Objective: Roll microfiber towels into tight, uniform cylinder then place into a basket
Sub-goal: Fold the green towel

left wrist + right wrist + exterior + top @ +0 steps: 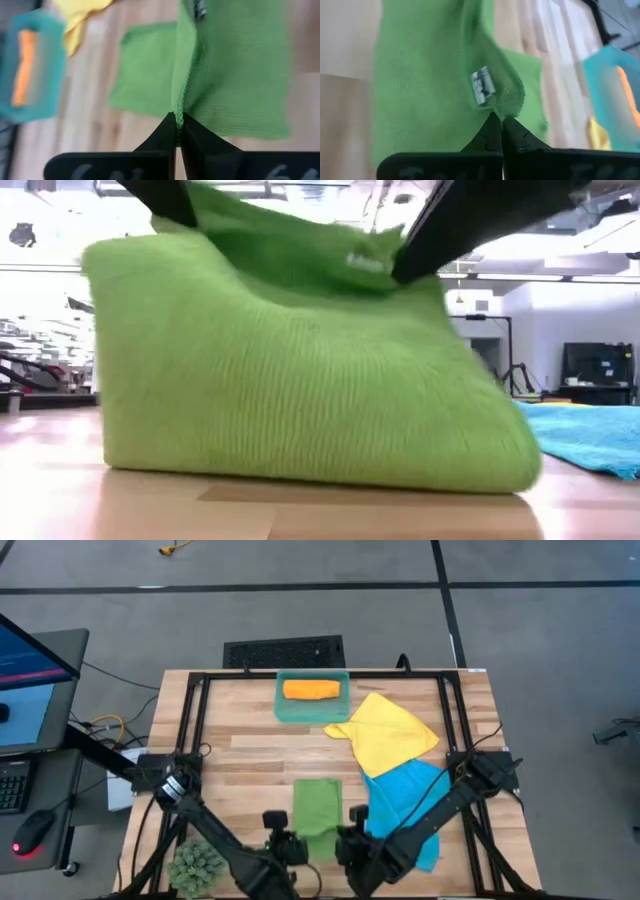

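The green towel lies near the table's front edge, with its near end raised; in the low view the green towel rises like a tent. My left gripper is shut on its near left part and my right gripper on its near right part. A rolled orange towel lies inside the teal basket at the far middle. The yellow towel lies spread on the wood, overlapping the blue towel. My left gripper pinches the green towel's stitched edge between its two fingers, coming slanting down from the near side. The held edge is lifted; the towel's far part stays on the table. My right gripper pinches the towel's corner between its two fingers, right beside the small white label. It comes slanting down from the near side. The corner is raised and the cloth falls away from it to the table.
A spiky green plant ball sits at the near left corner. The blue towel lies close to the right of the green one. Black frame rails run along the table's sides. Bare wood shows between the green towel and the basket.
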{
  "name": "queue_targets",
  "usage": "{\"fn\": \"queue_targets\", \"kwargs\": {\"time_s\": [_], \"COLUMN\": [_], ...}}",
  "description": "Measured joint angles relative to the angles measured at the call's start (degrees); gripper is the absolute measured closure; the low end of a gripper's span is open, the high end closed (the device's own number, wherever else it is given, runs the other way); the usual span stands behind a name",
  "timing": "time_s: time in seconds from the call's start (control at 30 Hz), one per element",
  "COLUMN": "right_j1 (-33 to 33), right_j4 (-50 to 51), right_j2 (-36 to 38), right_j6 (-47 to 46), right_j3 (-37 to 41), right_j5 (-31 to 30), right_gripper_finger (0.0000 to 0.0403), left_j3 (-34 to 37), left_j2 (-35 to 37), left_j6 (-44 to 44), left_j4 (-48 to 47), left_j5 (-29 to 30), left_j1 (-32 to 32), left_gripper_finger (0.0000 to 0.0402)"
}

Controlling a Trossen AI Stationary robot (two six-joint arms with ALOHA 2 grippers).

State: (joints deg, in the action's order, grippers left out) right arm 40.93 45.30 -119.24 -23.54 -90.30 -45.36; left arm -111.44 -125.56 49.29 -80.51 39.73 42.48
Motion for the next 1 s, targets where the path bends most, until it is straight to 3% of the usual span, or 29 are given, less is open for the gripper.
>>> {"fn": "queue_targets", "kwargs": {"time_s": [0.2, 0.47, 1.0], "right_j1": [-3.45, -6.30, -10.54], "right_j4": [2.34, -0.10, 0.33], "right_j2": [0.00, 0.00, -0.04], "right_j6": [-0.03, -0.97, 4.36], "right_j3": [1.10, 7.57, 8.07], "right_j5": [-0.57, -0.67, 0.68], "right_gripper_finger": [0.0401, 0.0401, 0.0401], "left_j3": [0.02, 0.45, 9.64], "left_j2": [0.00, -0.02, -0.02], "left_j6": [3.55, 0.93, 2.22], "left_j4": [-8.69, -6.98, -3.43], "left_j5": [1.84, 3.59, 4.55], "left_j1": [-3.50, -7.86, -13.05], "left_gripper_finger": [0.0401, 0.0401, 0.0401]}}
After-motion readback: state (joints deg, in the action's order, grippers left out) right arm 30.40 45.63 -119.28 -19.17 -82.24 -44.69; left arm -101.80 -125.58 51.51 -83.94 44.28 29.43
